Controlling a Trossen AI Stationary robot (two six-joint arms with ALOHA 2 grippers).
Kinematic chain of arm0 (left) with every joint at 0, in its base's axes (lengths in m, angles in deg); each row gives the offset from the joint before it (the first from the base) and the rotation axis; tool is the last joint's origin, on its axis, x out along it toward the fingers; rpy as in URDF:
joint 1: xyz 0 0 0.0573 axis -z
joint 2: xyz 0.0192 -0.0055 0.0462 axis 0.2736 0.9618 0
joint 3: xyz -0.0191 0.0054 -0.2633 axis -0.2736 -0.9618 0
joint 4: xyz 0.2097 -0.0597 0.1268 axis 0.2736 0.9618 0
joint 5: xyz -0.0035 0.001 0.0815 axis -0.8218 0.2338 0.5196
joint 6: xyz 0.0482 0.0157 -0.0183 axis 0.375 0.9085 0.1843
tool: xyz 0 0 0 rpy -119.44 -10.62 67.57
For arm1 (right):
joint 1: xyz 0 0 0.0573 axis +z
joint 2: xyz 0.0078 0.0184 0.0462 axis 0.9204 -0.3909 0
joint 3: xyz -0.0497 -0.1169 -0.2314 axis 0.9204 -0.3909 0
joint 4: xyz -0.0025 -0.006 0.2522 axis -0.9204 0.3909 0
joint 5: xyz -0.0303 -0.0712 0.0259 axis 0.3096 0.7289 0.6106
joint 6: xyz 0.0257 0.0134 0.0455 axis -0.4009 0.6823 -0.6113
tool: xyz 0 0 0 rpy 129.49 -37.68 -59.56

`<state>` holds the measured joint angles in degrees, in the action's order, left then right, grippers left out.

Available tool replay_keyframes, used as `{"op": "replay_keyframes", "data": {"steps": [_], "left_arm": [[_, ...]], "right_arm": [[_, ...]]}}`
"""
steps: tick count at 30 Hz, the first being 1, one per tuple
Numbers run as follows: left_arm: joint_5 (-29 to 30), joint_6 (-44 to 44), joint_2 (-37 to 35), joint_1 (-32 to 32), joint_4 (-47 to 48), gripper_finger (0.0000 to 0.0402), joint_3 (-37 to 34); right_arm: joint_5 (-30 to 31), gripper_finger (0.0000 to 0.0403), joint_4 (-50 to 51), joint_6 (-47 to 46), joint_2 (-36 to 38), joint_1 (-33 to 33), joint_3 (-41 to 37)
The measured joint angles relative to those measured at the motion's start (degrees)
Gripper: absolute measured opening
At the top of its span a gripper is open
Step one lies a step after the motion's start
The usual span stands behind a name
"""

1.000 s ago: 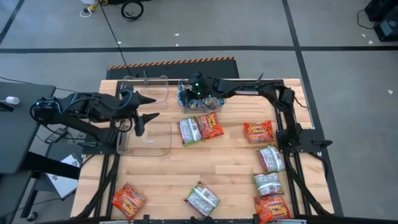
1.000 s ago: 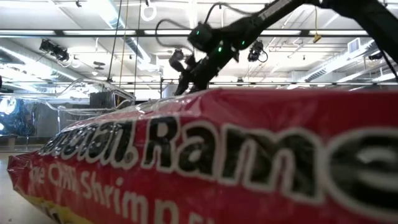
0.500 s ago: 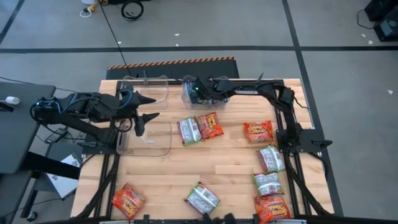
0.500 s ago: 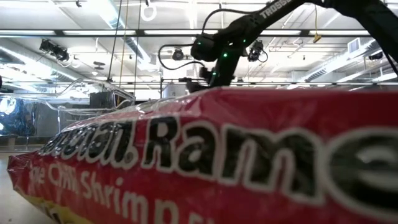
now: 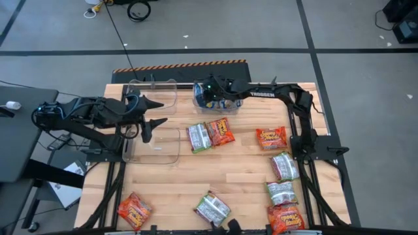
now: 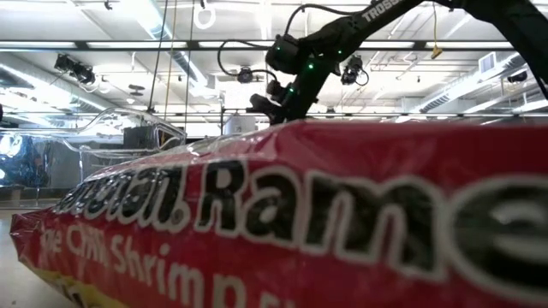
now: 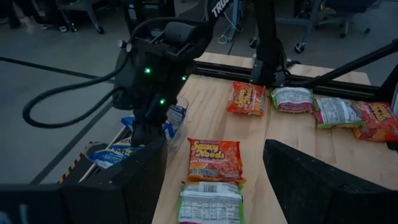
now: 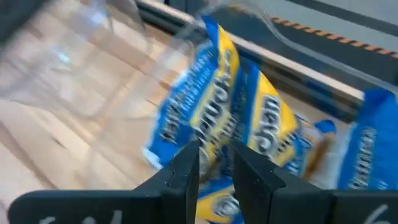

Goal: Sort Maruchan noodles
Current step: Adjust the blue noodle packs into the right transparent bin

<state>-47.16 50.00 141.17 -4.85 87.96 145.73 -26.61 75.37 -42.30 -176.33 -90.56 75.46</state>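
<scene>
- We find the right gripper (image 5: 210,99) at upper centre of the high view, over a clear bin (image 5: 196,102) holding blue-and-yellow packets (image 8: 249,124). In the right wrist view its fingers (image 8: 180,174) stand narrow, with a blue-and-yellow packet showing in the gap; whether they grip it or merely hover above it we cannot tell.
- The left gripper (image 5: 151,112) waits at left of the high view, jaws wide and empty, above a second clear bin (image 5: 171,149).
- Unsorted Maruchan noodles lie loose on the table (image 5: 228,176): a green-and-white packet (image 5: 198,137) touching an orange-red packet (image 5: 221,130) at centre, another orange-red packet (image 5: 270,138) to the right, more down the right edge and along the bottom.
- Handling judgement: the packets look light, with crinkly, probably slippery wrap over a stiff, brittle noodle block.
- We would pinch across a short edge or the sealed end flap, gently, since squeezing the middle risks cracking the block.
</scene>
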Motion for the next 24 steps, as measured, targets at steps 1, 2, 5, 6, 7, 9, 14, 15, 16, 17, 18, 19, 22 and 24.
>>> {"op": "replay_keyframes", "data": {"steps": [1, 2, 5, 6, 7, 9, 14, 15, 16, 17, 18, 19, 22, 24], "left_arm": [[0.0, 0.0, 0.0, 0.0, 0.0, 0.0272, 0.0], [0.0, -0.1, 0.0, 0.0, 0.0, 0.0272, 0.0], [0.0, -0.2, 0.0, 0.0, 0.0, 0.0272, 0.0], [0.0, -0.2, 0.0, 0.0, 0.0, 0.0272, 0.0], [0.0, -0.2, 0.0, 0.0, 0.0, 0.0272, 0.0], [0.0, -0.2, 0.0, 0.0, 0.0, 0.0272, 0.0], [0.0, -0.2, 0.0, 0.0, 0.0, 0.0272, 0.0], [0.0, -0.2, 0.0, 0.0, 0.0, 0.0272, 0.0], [0.0, -0.2, 0.0, 0.0, 0.0, 0.0272, 0.0], [0.0, -0.2, 0.0, 0.0, 0.0, 0.0272, 0.0], [0.1, -0.2, 0.0, 0.0, 0.0, 0.0272, 0.0], [0.4, -0.2, 0.0, 0.0, 0.0, 0.0272, 0.0], [1.2, -0.1, 0.0, 0.0, -0.1, 0.0272, 0.0], [1.5, -0.1, 0.0, 0.0, -0.2, 0.0272, 0.0]], "right_arm": [[0.1, 0.0096, 1.0, 0.7, 0.0, -0.3, 0.0], [0.1, 0.0096, 1.9, 1.5, 0.0, -0.7, 0.0], [-1.7, 0.0096, 2.1, 3.9, 0.0, -1.8, -1.4], [-2.6, 0.0096, 2.4, 4.5, 0.0, -2.1, -1.9], [-3.5, 0.0096, 3.2, 5.1, 0.0, -2.3, -2.2], [-4.1, 0.0096, 6.0, 6.3, 0.0, -2.6, -2.4], [8.9, 0.0096, 22.6, 5.6, 0.3, -2.4, 0.6], [11.7, 0.0096, 25.3, 5.7, 0.5, -2.3, 1.8], [13.9, 0.0096, 27.4, 6.3, 0.7, -2.1, 3.0], [15.0, 0.0096, 28.6, 7.5, 0.9, -1.8, 3.9], [15.2, 0.0096, 28.7, 8.8, 1.0, -1.5, 4.8], [14.3, 0.0096, 27.9, 10.2, 1.0, -1.2, 5.4], [5.9, 0.0096, 21.3, 15.3, 1.0, -0.8, 5.8], [-1.9, 0.0096, 15.3, 18.9, 0.9, -0.8, 5.9]]}}
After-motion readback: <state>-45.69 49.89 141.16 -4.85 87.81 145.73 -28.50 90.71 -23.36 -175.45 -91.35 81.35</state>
